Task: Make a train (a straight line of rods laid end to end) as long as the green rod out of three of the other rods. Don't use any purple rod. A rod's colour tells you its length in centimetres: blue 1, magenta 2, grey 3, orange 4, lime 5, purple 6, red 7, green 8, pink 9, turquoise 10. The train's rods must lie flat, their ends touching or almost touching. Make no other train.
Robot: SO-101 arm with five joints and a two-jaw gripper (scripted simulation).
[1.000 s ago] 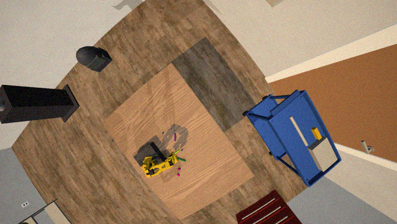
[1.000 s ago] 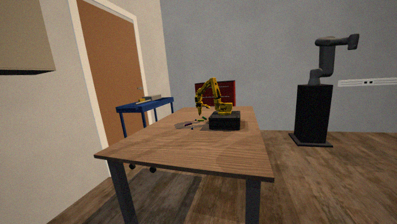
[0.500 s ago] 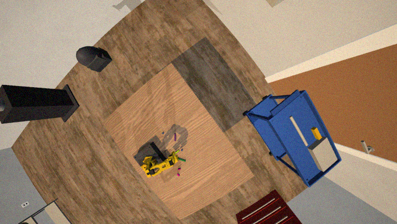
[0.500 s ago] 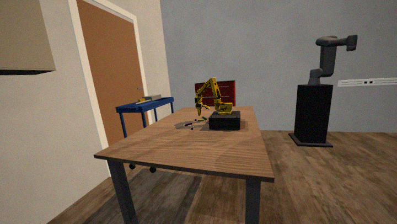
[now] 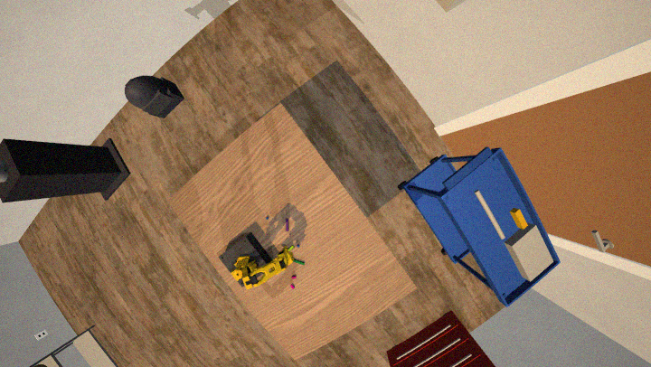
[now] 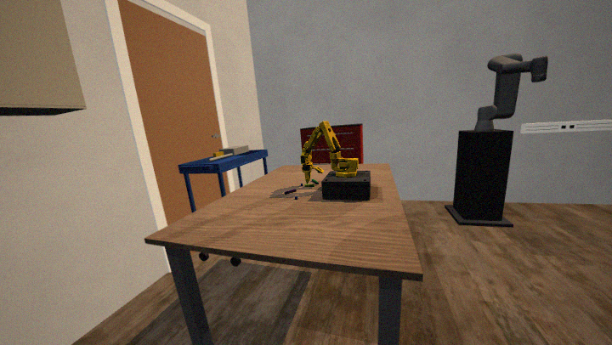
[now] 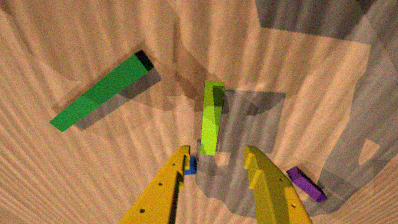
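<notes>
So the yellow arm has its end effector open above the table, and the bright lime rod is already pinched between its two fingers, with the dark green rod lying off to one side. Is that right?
Not quite: the lime rod isn't pinched. The wrist view shows it lying on the table, beyond the open fingertips. The rest holds.

Green rod (image 5: pixel 298 262) (image 6: pixel 314 181) (image 7: pixel 102 92), longest, flat. Lime rod (image 5: pixel 291 248) (image 6: pixel 308 185) (image 7: pixel 212 120), flat, apart from green. Small blue rod (image 5: pixel 297 245) (image 6: pixel 301 184) (image 7: pixel 191 166) near lime; second blue rod (image 5: pixel 267 217) (image 6: pixel 296 198) farther off. Purple rod (image 5: pixel 287 224) (image 6: pixel 290 191) (image 7: pixel 306 184), flat. Two short rods, seemingly magenta: one (image 5: pixel 294 277), another (image 5: pixel 292 286) nearby.
</notes>
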